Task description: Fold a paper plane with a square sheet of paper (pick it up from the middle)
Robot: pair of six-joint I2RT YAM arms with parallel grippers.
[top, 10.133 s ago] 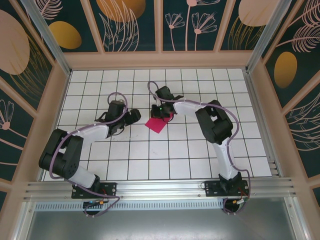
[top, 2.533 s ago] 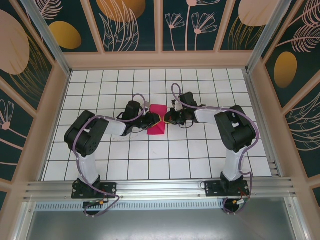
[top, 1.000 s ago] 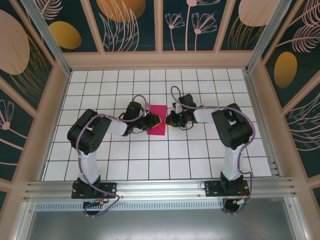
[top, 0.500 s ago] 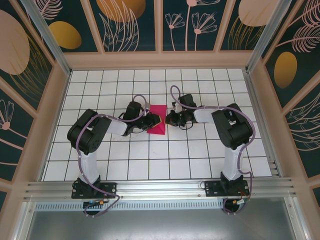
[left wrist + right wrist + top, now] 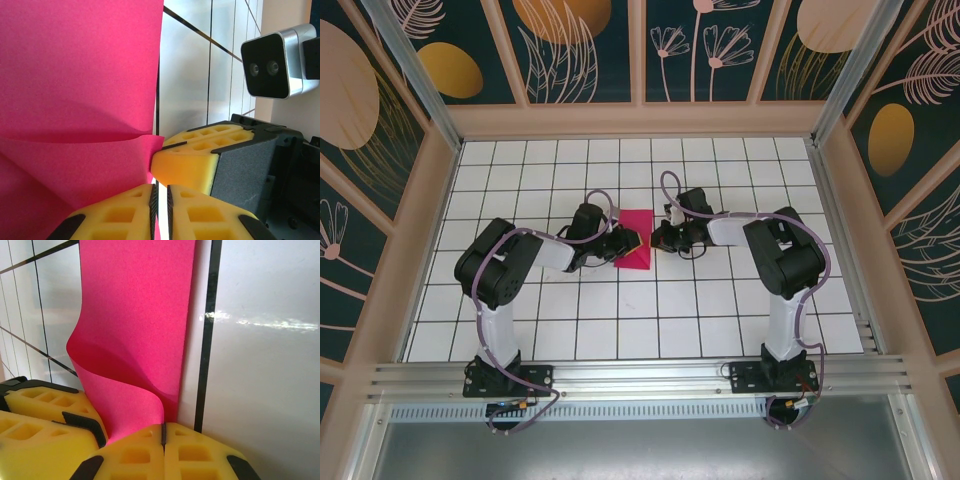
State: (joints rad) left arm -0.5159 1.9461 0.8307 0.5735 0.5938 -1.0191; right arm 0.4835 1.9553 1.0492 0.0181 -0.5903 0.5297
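Left claw (image 5: 160,199) part open, right claw (image 5: 163,432) clamped on square sheet of paper (image 5: 632,258) edge, open table (image 5: 620,320) around

Top camera high behind arm bases (image 5: 507,378), looking down on whole table (image 5: 620,330). Wrist cameras low, very close, facing each other across paper (image 5: 75,65), shared by all three. Left one catches right wrist camera (image 5: 272,65).

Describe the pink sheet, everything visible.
The square sheet of paper is thin, plain magenta, matte and unmarked. It lies mostly flat on the white gridded table, between the two arms. Its right edge rises in a soft curl, where the left tool is part open and the right tool, closed, appears to pinch it.
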